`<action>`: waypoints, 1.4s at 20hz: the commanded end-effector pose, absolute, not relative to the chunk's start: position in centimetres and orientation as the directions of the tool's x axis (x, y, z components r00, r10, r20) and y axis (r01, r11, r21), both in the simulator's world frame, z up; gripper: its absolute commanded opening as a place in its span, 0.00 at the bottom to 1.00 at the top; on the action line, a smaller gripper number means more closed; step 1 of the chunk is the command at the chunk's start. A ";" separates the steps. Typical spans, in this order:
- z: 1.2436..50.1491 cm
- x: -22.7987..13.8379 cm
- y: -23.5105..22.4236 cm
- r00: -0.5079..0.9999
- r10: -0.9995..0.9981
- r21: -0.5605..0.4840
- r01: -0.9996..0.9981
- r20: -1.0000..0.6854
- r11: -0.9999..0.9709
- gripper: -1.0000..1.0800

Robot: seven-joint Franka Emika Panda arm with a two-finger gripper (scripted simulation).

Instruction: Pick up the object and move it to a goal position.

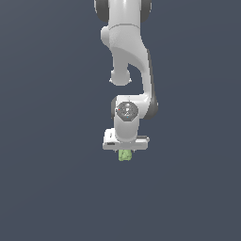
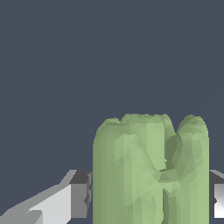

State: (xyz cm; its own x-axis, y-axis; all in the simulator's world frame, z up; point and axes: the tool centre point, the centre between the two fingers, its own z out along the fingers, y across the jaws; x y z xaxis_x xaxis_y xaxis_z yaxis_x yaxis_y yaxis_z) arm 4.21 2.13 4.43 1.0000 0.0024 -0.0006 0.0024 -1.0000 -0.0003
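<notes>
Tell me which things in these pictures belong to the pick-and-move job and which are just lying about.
Part of the job:
- light-green lumpy block
- gripper, fingers either side of the block

Just lying about:
- nothing else shows; only plain dark background

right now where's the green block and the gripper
light-green lumpy block (image 2: 148,170), wrist view, on its ridged front face
gripper (image 1: 125,151), exterior view, just under the white hand, where the block sits

The arm (image 1: 128,52) is glossy white, built of fat rounded segments with dark grey bands at the joints. A round grey disc with a faint red dot sits on the wrist (image 1: 126,110). The gripper (image 1: 125,151) has a flat white bar; its fingers (image 2: 65,202) are pale grey with dark pads.
</notes>
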 end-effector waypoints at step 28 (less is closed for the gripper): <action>32.3 14.1 21.8 0.868 0.256 -0.003 0.284 0.426 -0.959 0.00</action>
State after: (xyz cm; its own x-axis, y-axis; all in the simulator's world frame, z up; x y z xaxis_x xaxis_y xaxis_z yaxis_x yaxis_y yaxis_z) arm 14.01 21.09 31.14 0.8777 0.2474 0.4103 0.2738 -0.9618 -0.0058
